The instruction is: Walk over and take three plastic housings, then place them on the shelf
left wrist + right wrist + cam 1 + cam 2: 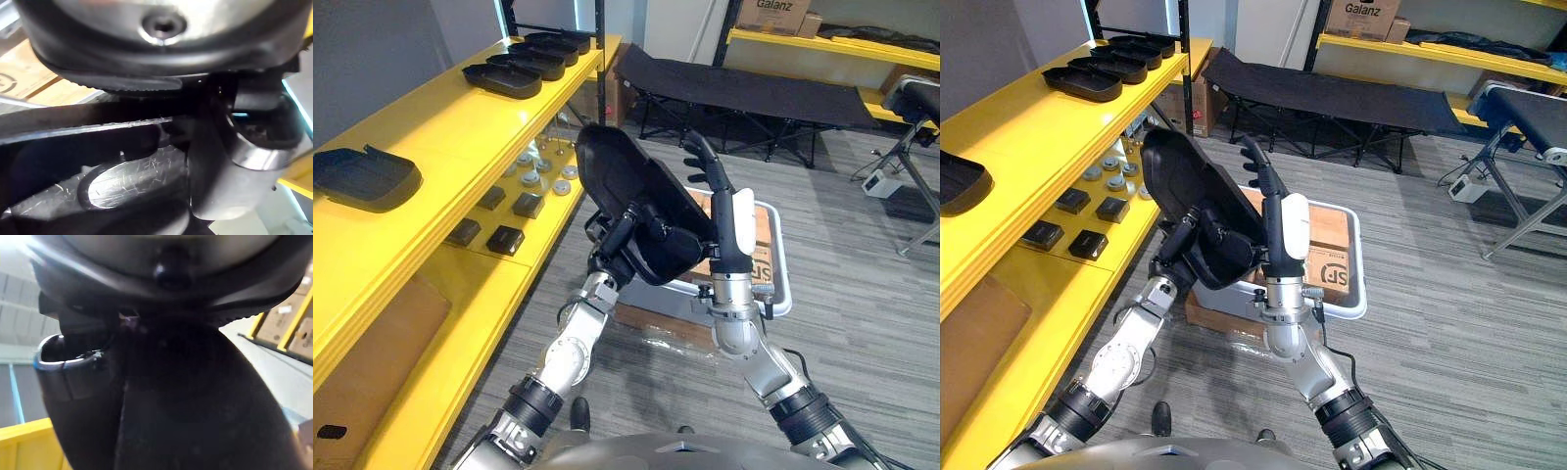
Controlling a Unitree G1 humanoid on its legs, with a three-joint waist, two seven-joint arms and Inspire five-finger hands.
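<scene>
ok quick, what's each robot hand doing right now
left robot hand: closed on the black housing
right robot hand: open, pressed flat against it

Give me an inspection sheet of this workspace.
surface: yellow shelf, top level partly bare.
job's things: held housing tilted between both hands; row of housings at shelf's far end, single housing nearer.
clutter: black boxes and silver discs on lower level.
hands: left hand grips held housing from below; right hand flat against its side.
cables: lead beside white box on floor.
surroundings: white bin holding cardboard box; folding cot behind.
</scene>
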